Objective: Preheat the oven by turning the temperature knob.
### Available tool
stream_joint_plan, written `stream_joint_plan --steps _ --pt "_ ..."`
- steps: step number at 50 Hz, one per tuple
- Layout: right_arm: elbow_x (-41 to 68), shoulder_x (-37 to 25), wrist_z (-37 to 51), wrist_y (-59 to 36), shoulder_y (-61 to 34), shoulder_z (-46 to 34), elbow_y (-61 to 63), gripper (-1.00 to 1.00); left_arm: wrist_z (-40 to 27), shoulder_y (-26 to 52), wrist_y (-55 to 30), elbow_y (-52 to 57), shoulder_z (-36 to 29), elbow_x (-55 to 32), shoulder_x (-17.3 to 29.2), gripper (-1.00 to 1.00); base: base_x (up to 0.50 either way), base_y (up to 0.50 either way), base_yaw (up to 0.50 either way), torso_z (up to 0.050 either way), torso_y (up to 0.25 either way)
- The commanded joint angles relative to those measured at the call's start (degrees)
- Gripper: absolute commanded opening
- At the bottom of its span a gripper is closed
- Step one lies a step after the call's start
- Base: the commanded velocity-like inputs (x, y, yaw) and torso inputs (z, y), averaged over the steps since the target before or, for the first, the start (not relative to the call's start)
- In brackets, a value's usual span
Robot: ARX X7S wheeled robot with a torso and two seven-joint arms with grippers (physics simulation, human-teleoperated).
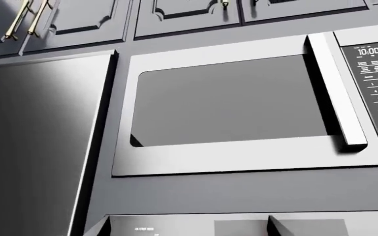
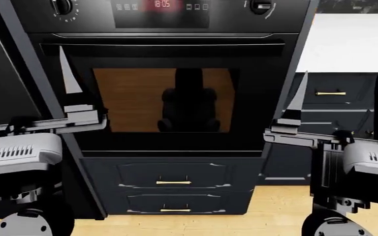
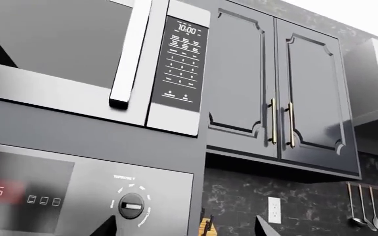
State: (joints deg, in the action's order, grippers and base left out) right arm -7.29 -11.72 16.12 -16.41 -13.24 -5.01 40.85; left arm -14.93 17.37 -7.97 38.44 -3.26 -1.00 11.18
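Both sets of fingers are standing apart and gripping nothing: the left gripper (image 2: 71,105) is hovering before the oven door (image 2: 163,93) with one finger (image 2: 67,73) pointing up, and the right gripper (image 2: 340,105) is hanging off the oven's right side with its fingers (image 2: 297,103) spread well apart. Neither is touching the oven yet; both arms look to be waiting low, ready to reach up. The temperature knob (image 3: 131,205) is sitting on the control panel's right end, above the door and right of the red clock (image 2: 162,4); in the head view it is showing at the top edge (image 2: 262,6), with a second knob (image 2: 61,6) at the panel's left. The right wrist view is looking up at the temperature knob, with the microwave (image 3: 77,54) above it, so the right arm seems the better placed to rise and pinch it. Cabinets (image 3: 281,93) are above and to the right of the microwave.
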Motion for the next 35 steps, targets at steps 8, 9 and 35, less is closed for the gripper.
stream_joint_plan --steps 8,9,35 --pt "-1.5 -1.4 0.0 -0.9 0.1 -2.1 0.4 1.00 1.3 -0.7 2.0 0.5 0.0 -4.4 1.2 1.00 0.00 0.00 0.00 0.000 0.000" --pt "-1.4 -1.4 0.1 -0.9 0.1 -2.1 0.4 1.00 1.6 -1.0 2.0 0.8 0.2 -5.4 1.3 1.00 0.00 0.00 0.00 0.000 0.000" --pt "0.6 -2.4 -0.2 0.1 0.9 -2.4 1.1 1.00 1.1 -1.0 3.8 1.6 -0.6 -5.2 2.6 1.00 0.10 0.00 0.00 0.010 0.002"
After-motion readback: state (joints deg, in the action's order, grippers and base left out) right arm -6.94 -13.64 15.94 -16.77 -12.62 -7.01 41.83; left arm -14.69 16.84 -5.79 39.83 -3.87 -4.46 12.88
